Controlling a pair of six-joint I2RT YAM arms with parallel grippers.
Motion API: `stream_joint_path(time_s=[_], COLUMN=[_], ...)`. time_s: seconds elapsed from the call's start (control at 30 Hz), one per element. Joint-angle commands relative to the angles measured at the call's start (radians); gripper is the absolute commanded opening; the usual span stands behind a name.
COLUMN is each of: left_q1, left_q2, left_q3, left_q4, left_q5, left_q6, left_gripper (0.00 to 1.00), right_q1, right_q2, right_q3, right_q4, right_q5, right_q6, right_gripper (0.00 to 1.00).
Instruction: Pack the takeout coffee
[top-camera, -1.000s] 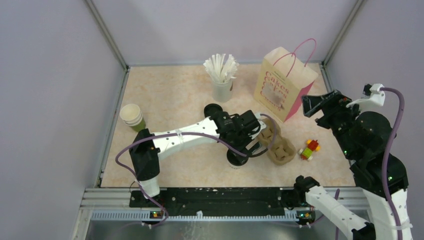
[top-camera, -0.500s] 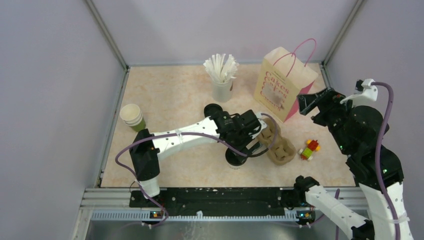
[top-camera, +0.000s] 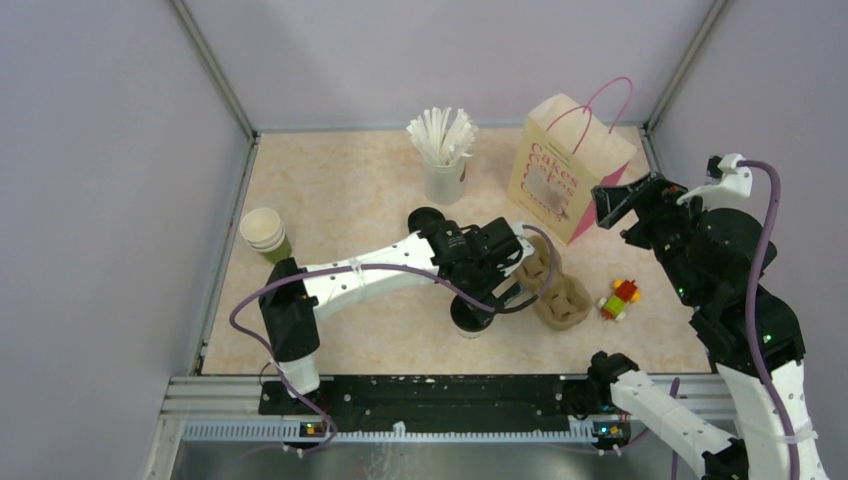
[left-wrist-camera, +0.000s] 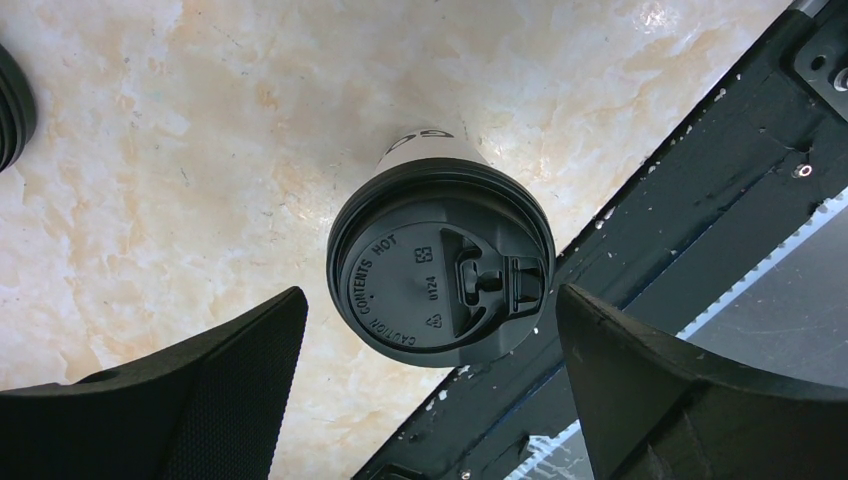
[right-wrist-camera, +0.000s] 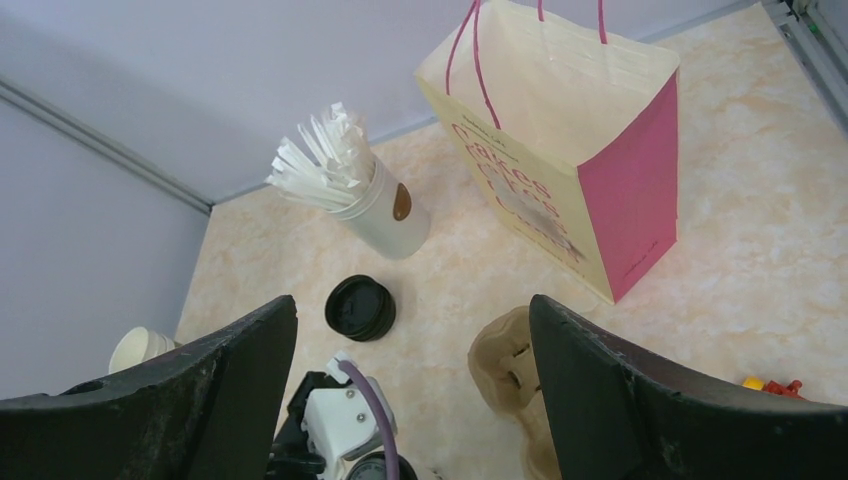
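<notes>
Marbled table (top-camera: 350, 200) under left pincer (left-wrist-camera: 430, 300), wide open around takeout coffee (left-wrist-camera: 400, 290).

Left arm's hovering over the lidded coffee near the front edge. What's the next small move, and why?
Probably lower the left gripper straight down until its fingers straddle the takeout coffee, then close. The jaws stand wide open, the wrist view shows the coffee roughly centred between them, and there is a small gap on the left side, so nothing is gripped yet.
</notes>
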Motion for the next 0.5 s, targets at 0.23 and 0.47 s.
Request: stream_joint_path(time_s=[0.23,0.47], left_q1=[-0.015,-0.016], left_q2=[0.013,0.005], left_q3=[-0.054,-0.068], left_q4=[0.033,0.051], left_q5=[0.043,0.001], left_q6=[-0.004,-0.002], left_gripper=[0.99,0.96], right_q1=[0.003,0.003], right_q2=[-0.004,-0.009], right_q3=[0.013,0.006], right_q4=[0.037,0.037], right_q5=[0.0,0.005], right_q6=[-0.028,-0.03], right_gripper=[0.85,0.85])
